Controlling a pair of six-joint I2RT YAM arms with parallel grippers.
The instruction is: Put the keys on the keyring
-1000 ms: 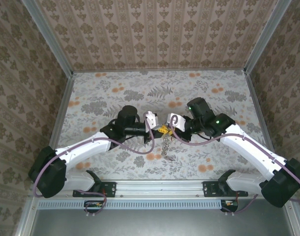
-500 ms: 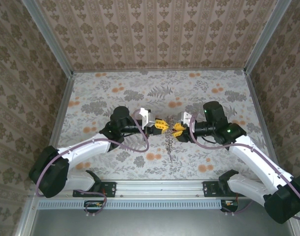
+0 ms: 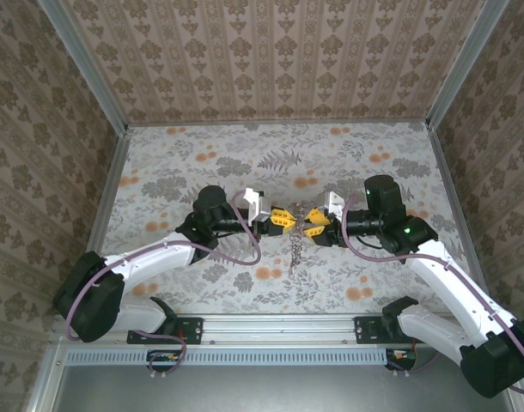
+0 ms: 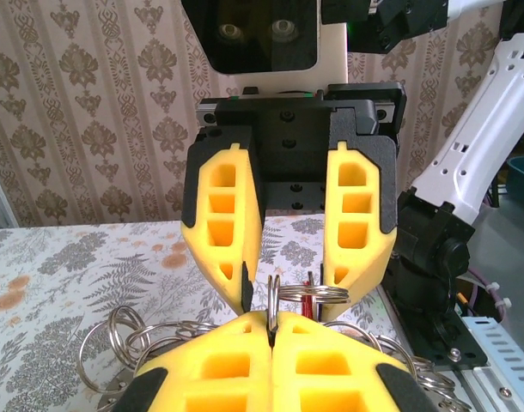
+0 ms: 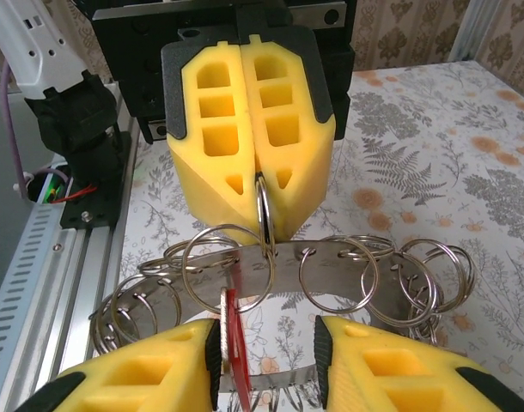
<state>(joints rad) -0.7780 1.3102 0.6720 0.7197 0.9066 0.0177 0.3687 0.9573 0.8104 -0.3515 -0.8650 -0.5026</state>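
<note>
My left gripper (image 4: 271,322) is shut on a silvery split keyring (image 4: 273,296), gripping it edge-on between its yellow fingertips. In the right wrist view this keyring (image 5: 264,215) hangs from those shut fingers and links to a curved metal strip (image 5: 331,262) carrying several more rings. The red-headed key (image 5: 237,348) stands on edge against the left pad of my right gripper (image 5: 269,343), which is open. A larger ring crosses the key's top. From above, the left gripper (image 3: 285,216) and right gripper (image 3: 310,227) face each other, with the ring bunch (image 3: 292,251) dangling between them.
The flower-print table (image 3: 176,163) is walled by patterned panels (image 3: 271,51) on three sides. A metal rail (image 3: 279,326) with both arm bases runs along the near edge. Purple cables (image 3: 245,249) loop beside the left arm.
The right arm has risen slightly and its gripper now faces the left gripper across a small gap. The left gripper rose slightly, and the ring bunch hangs between them.
</note>
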